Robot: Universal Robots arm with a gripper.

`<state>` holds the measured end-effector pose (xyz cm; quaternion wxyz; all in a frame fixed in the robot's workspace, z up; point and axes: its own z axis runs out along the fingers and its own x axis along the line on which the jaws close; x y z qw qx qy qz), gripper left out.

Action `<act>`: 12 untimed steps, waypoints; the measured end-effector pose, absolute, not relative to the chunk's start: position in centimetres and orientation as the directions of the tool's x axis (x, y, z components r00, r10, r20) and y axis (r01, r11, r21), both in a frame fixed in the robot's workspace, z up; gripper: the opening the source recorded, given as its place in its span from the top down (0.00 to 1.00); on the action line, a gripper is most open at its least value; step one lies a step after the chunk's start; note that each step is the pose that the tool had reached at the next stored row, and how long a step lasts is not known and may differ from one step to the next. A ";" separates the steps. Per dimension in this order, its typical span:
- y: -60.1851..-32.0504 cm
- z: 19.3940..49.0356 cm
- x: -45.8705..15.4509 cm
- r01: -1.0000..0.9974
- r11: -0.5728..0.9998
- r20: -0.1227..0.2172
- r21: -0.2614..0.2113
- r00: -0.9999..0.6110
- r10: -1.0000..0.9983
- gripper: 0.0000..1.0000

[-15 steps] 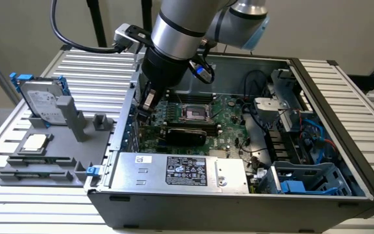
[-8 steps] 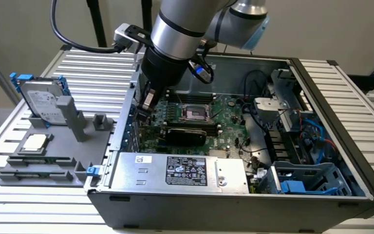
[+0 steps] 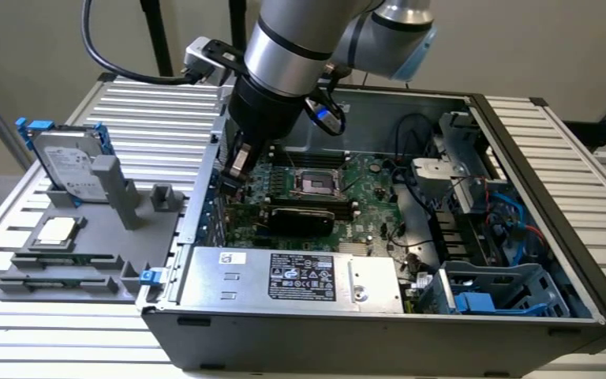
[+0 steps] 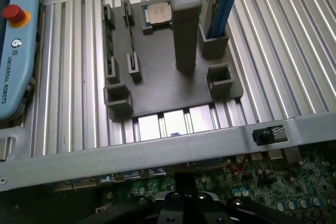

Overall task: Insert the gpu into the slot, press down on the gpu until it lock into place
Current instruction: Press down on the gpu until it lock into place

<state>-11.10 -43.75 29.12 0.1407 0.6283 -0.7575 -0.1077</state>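
The gpu is a black rectangular card lying across the motherboard, just in front of the silver processor socket inside the open case. My gripper hangs shut over the board's end by the case wall, at the exterior view's left, a little behind the card's end. I see nothing held between its fingers. A sliver of blue shows beside the fingertips; I cannot tell whether it is the slot. In the wrist view my gripper sits dark above the green board.
A grey box with a white label fills the case's front. Cables and a blue drive cage crowd the exterior view's right. Outside the case, a grey fixture holds a hard drive, a chip and memory strips. A teach pendant lies beyond.
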 end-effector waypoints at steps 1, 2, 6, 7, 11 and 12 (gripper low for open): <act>-43.7 29.1 -11.1 -0.921 0.187 0.078 0.341 -0.171 -0.982 0.89; -43.7 29.1 -11.1 -0.921 0.188 0.078 0.341 -0.171 -0.982 0.89; -43.7 29.1 -11.1 -0.921 0.188 0.078 0.342 -0.171 -0.982 0.89; -43.7 29.1 -11.1 -0.921 0.188 0.078 0.342 -0.171 -0.982 0.89; -43.7 28.9 -11.2 -0.921 0.188 0.078 0.342 -0.172 -0.982 0.89; -43.7 28.9 -11.2 -0.921 0.188 0.079 0.342 -0.172 -0.982 0.89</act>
